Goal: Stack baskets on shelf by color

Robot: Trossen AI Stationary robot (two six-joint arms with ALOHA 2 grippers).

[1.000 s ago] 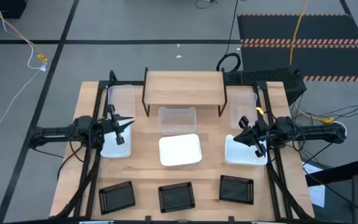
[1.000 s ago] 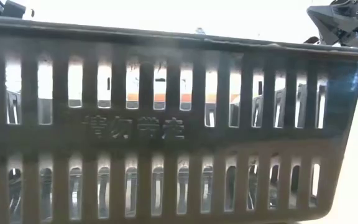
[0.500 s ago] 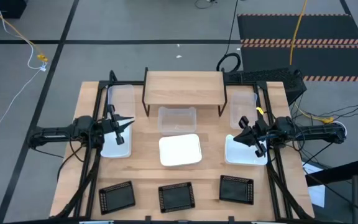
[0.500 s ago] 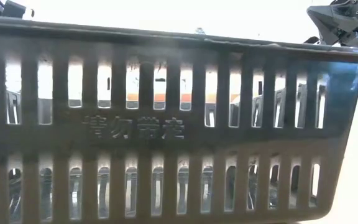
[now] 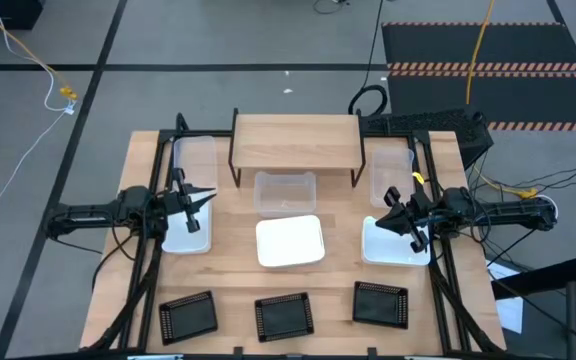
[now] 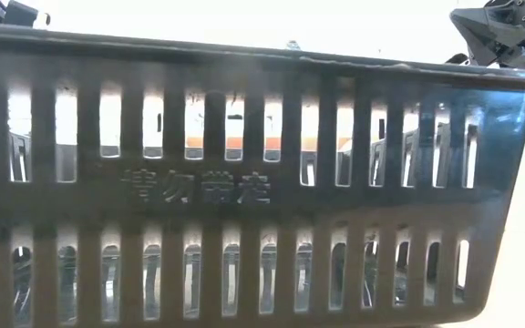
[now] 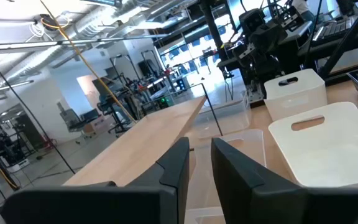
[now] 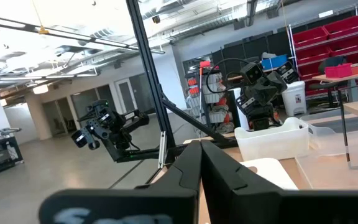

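the shelf (image 5: pixel 296 140) stands at the far middle of the bench (image 5: pixel 338 275), its top bare. just in front of it sits a clear basket (image 5: pixel 285 191), and in front of that a white basket (image 5: pixel 290 241) — the two nearly touching.

along the left side, another clear basket (image 5: pixel 195 158) lies beside the shelf's left legs, and a white basket (image 5: pixel 185 235) sits nearer the front, partly under the left gripper (image 5: pixel 200 199). that gripper hovers above the white basket's far edge, pointing toward the middle of the bench; in the left wrist view its fingers (image 7: pixel 176 168) stand slightly apart with a narrow gap, holding nothing.

on the right side a third clear basket (image 5: pixel 390 172) lies beside the shelf's right legs, and a third white basket (image 5: pixel 386 250) sits in front of it. the right gripper (image 5: pixel 392 213) hangs over that white basket's far edge, pointing inward; in the right wrist view its fingers (image 8: pixel 191 165) are pressed together, empty.

three black mesh baskets line the front edge, well apart from each other — one left (image 5: pixel 188 317), one middle (image 5: pixel 284 316), one right (image 5: pixel 381 303). the middle one fills the low view with its slotted wall (image 6: pixel 244 182).
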